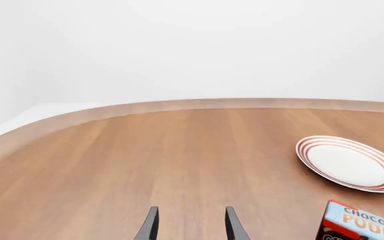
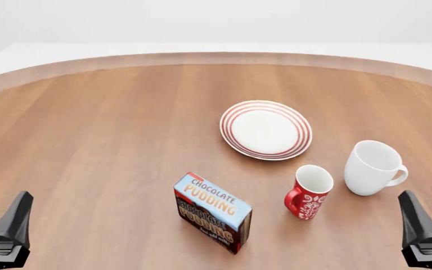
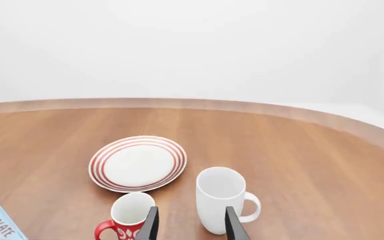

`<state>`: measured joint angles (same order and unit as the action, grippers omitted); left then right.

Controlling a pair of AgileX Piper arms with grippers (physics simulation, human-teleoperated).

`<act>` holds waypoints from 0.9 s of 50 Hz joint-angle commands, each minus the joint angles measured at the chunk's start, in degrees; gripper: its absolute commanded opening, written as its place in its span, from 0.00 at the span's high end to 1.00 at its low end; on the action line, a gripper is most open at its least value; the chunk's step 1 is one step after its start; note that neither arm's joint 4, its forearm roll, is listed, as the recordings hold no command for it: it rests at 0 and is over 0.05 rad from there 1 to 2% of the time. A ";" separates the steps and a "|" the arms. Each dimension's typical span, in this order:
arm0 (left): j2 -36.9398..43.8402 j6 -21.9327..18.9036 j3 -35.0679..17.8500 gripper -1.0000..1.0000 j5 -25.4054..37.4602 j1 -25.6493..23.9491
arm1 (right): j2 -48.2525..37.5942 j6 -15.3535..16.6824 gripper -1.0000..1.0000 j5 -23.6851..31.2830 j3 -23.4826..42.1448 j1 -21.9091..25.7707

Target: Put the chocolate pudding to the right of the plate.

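The chocolate pudding (image 2: 212,212) lies long axis slanting near-right to far-left; both grippers agape, empty.

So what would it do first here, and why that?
Probably the left gripper reaches forward and rightward toward the chocolate pudding, jaws open. The carton stands untouched, nearer than the plate and to its left, and both grippers sit idle at the near edge. Two mugs crowd the right gripper's side.
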<state>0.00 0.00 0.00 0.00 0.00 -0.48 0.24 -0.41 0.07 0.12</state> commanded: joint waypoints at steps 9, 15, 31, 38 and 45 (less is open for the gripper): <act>0.00 0.00 0.00 0.00 0.00 0.00 | -6.27 0.24 0.00 -4.30 -0.05 -1.59; 0.00 0.00 0.00 0.00 0.00 0.00 | -6.51 -0.44 0.00 0.86 4.75 -0.99; 0.00 0.00 0.00 0.00 0.00 0.00 | -19.04 8.57 0.00 19.30 39.61 10.82; 0.00 0.00 0.00 0.00 0.00 0.00 | -26.34 10.75 0.00 23.53 49.97 18.57; 0.00 0.00 0.00 0.00 0.00 0.00 | -31.98 13.15 0.00 26.64 57.21 24.67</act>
<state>0.00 0.00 0.00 0.00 0.00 -24.67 10.34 21.08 45.37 16.61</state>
